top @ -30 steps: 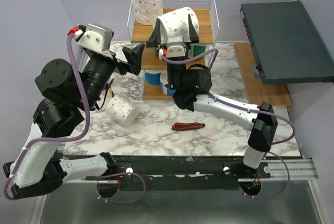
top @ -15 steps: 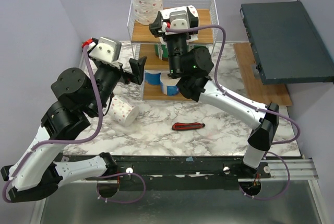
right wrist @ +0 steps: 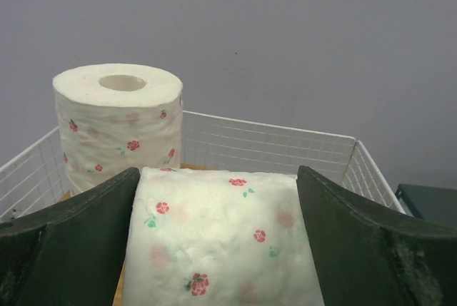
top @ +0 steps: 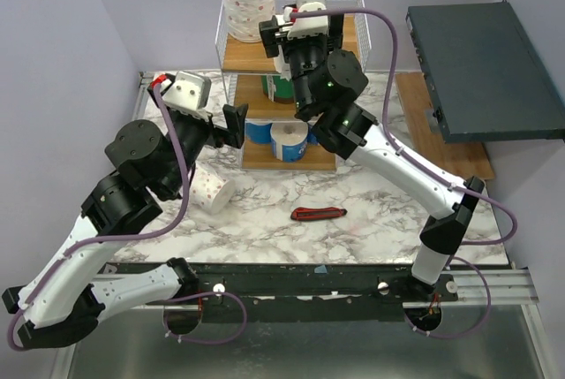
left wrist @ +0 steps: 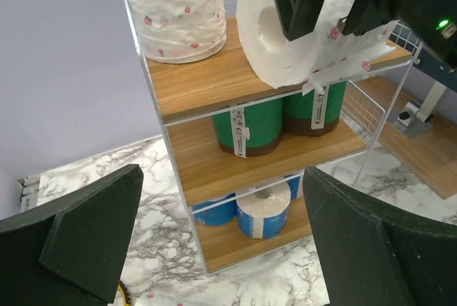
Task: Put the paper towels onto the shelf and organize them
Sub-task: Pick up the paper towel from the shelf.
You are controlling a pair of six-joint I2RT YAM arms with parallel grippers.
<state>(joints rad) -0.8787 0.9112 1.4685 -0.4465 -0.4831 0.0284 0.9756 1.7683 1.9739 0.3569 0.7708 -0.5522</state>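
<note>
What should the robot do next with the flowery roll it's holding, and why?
Probably ease it down and open the right gripper. The flowery roll lies sideways between its fingers, right over the shelf's top tier, beside the upright roll. So it looks about ready to be let go there.

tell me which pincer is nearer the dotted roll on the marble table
Left. The left pincer hangs open just beyond the table roll; the right pincer is up at the shelf's top tier, gripping another roll.

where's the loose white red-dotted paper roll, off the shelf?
Top view, left: the white red-dotted roll lies on the marble table, in front of the white wire shelf, left of the red-and-black utility knife.
</note>
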